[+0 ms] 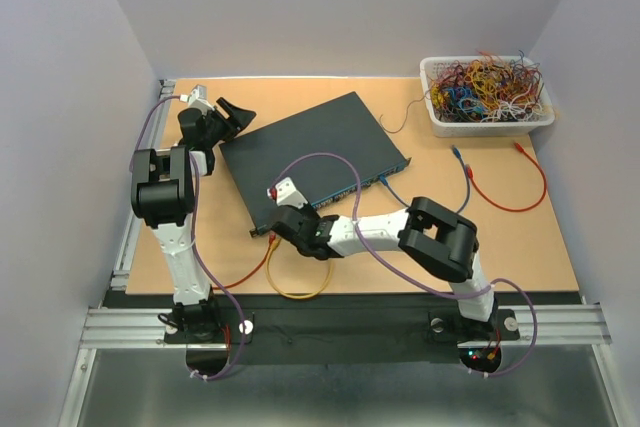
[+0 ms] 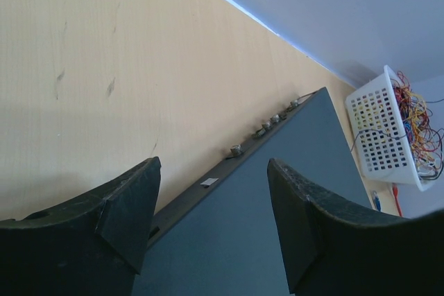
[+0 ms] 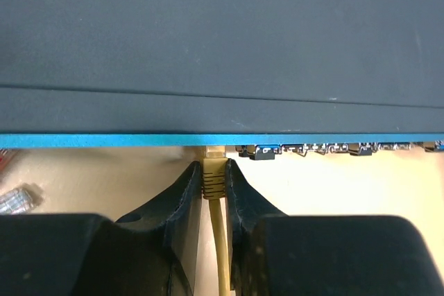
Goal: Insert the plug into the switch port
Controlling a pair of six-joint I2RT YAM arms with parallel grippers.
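Two pincers live: right pincer (image 3: 214, 170) clenched on yellow plug (image 3: 214, 181), tip right at the switch port (image 3: 216, 150), centre frame; left pincer (image 2: 211, 171) spread wide, empty, over switch (image 1: 310, 147), upper left.

The setting is recognised as a robotics laboratory test cell. A pale wooden worktop (image 1: 540, 247) is enclosed on three sides by plain grey panels (image 1: 350, 7). A left arm (image 1: 165, 192) and a right arm (image 1: 435, 237) are bolted to an aluminium rail (image 1: 125, 325) at its near edge. Networking hardware is laid out on it: a flat dark teal switch box (image 1: 310, 152), a loose red patch cable (image 1: 544, 187) and a white mesh basket (image 1: 487, 119) filled with coloured wires.
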